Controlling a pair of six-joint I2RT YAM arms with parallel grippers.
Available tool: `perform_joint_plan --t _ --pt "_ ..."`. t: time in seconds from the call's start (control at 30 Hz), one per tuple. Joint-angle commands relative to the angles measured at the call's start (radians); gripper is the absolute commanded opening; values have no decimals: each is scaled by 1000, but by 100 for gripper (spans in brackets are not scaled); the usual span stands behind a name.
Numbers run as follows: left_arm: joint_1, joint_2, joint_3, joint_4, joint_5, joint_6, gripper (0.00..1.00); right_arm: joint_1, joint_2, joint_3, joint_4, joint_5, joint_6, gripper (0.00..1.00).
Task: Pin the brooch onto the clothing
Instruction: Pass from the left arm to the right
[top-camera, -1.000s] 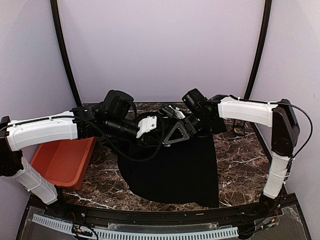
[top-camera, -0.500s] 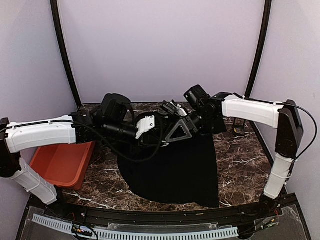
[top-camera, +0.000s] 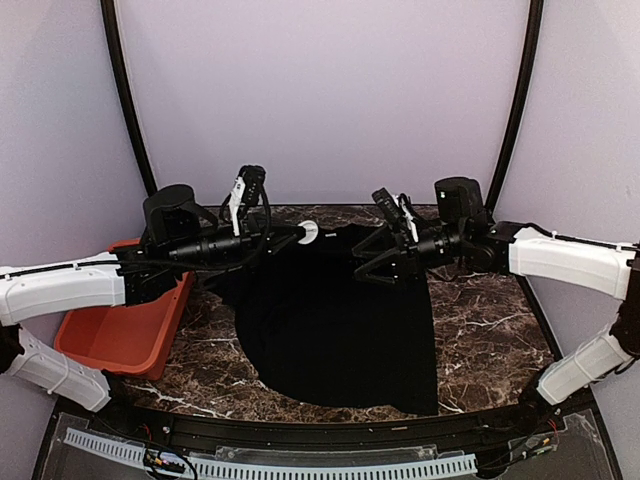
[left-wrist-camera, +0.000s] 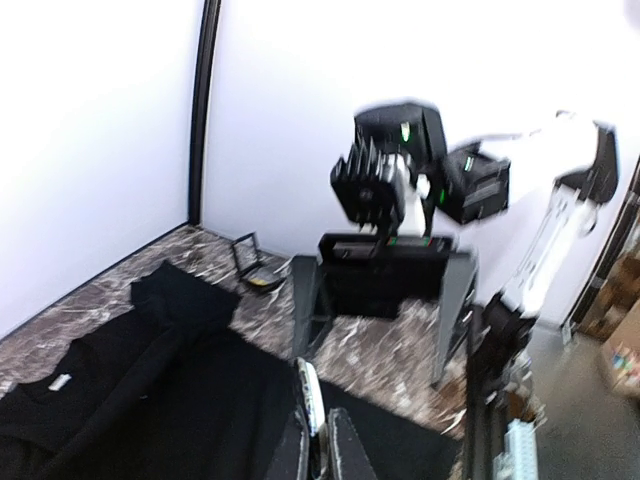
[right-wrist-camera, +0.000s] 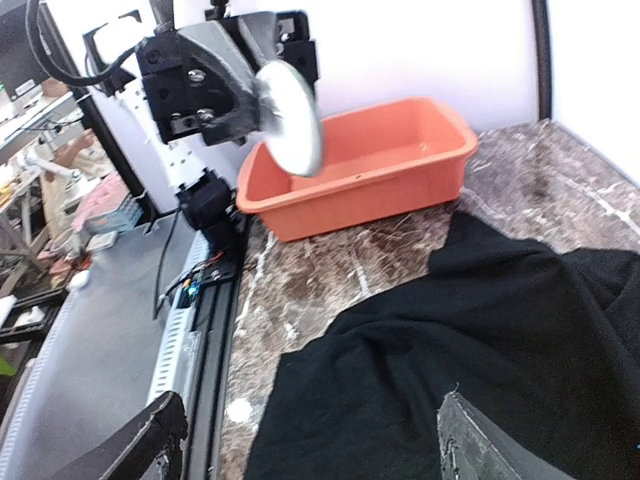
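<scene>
The black T-shirt (top-camera: 340, 320) lies spread on the marble table; its chest print is not visible. My left gripper (top-camera: 298, 233) is raised over the shirt's far left edge, shut on the round white brooch (top-camera: 309, 233). In the left wrist view the brooch (left-wrist-camera: 309, 392) stands edge-on between my closed fingers (left-wrist-camera: 348, 452), above the shirt (left-wrist-camera: 150, 390). My right gripper (top-camera: 368, 262) is open and empty, over the shirt's far right part, facing the left gripper. In the right wrist view its fingers (right-wrist-camera: 488, 450) are spread wide above the shirt (right-wrist-camera: 480, 330), with the brooch (right-wrist-camera: 288, 118) in the air ahead.
An orange bin (top-camera: 120, 325) stands at the table's left edge and also shows in the right wrist view (right-wrist-camera: 370, 160). A small dark object (top-camera: 478, 262) lies on the marble at the far right. The table's black front rail (top-camera: 300, 435) runs along the near edge.
The two grippers were close together over the shirt's far edge. They have drawn apart: the left went left and up with the brooch, the right went right, open.
</scene>
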Motion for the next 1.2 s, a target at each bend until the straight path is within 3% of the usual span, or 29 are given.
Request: perform_joint_plan --t 0.0,0.2,0.4,0.63,0.8,1.17 --pt "-2 36 -48 353 97 -312 1 11 -9 -81 380 97 115 83" --pt "-2 99 -115 601 99 -478 1 51 37 -82 511 108 170 78" --pt "-5 159 -143 737 120 -558 1 58 79 -74 663 68 302 68" --pt "-18 174 -145 739 118 -522 1 78 133 35 536 43 343 58" --pt "-26 180 -149 735 118 -510 1 95 132 40 576 26 379 55" --pt "-26 127 -174 708 69 -465 1 121 111 32 473 20 252 56"
